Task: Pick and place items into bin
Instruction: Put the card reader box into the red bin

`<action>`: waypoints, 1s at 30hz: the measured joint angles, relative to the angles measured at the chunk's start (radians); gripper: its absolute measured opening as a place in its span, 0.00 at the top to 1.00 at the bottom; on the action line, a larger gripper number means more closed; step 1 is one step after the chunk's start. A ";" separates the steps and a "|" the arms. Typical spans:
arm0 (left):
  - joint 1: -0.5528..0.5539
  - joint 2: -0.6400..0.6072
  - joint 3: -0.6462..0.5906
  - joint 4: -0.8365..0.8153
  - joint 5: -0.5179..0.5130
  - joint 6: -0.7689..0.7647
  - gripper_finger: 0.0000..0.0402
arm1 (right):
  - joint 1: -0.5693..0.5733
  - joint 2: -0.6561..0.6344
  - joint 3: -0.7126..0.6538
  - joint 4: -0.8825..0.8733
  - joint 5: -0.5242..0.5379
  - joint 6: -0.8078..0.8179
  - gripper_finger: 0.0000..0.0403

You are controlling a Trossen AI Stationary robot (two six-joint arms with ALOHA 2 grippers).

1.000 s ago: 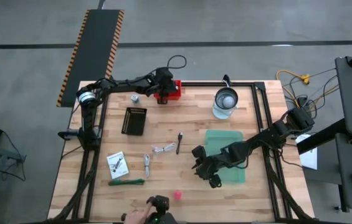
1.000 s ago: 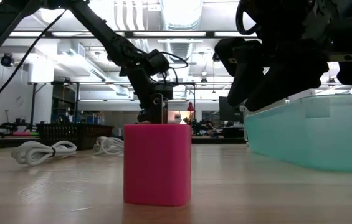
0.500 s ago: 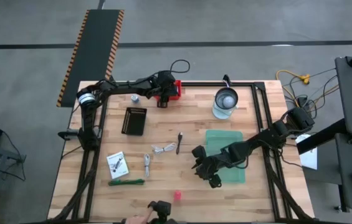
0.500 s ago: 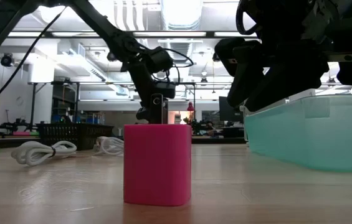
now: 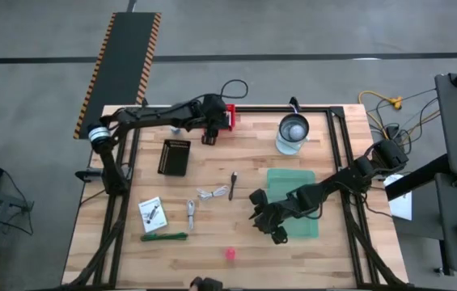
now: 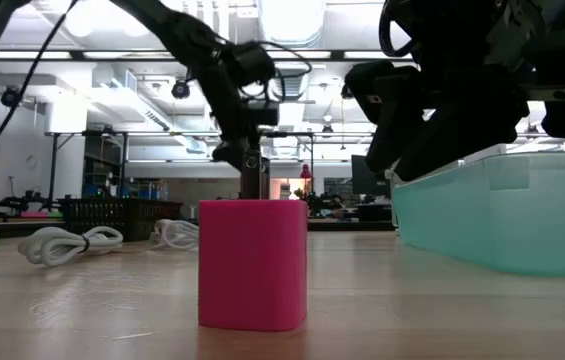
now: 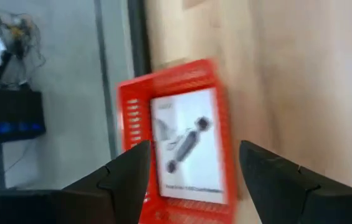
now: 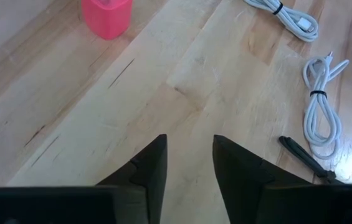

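Your left gripper (image 7: 191,168) now hangs above the red bin (image 7: 174,143) at the table's far edge, its fingers spread wide with nothing between them. A white printed card (image 7: 185,146) lies flat inside the bin, directly below the gap. A second ago those fingers were narrower and sat lower at the bin; they have since parted and the wrist has lifted and drawn slightly toward the table's near edge, so you can take the card as released and that placement as done.

Your right gripper (image 8: 188,165) hovers over bare wood beside the teal tray (image 5: 293,202), fingers partly apart and holding nothing; it has not shifted across the three moments.

The rest is yet to be moved. Another printed card (image 5: 152,214), the green tie (image 5: 163,237), two white coiled cables (image 5: 210,193), the thin black stick (image 5: 233,184) and the pink block (image 5: 230,254) sit on the near half of the table, with the pink block just ahead of your right gripper. The hand seen earlier at the table's near edge has withdrawn.
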 joint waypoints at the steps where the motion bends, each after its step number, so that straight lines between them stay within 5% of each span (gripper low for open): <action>1: -0.014 -0.008 -0.001 -0.019 0.000 -0.009 0.44 | 0.000 0.000 0.000 -0.002 0.000 0.000 0.72; 17: -0.207 -0.149 -0.027 -0.173 -0.005 -0.291 0.44 | 0.000 0.000 0.000 -0.013 0.003 -0.029 0.71; 30: -0.311 -0.174 -0.030 -0.418 0.012 -0.919 0.44 | 0.000 0.000 0.000 -0.011 0.007 -0.026 0.75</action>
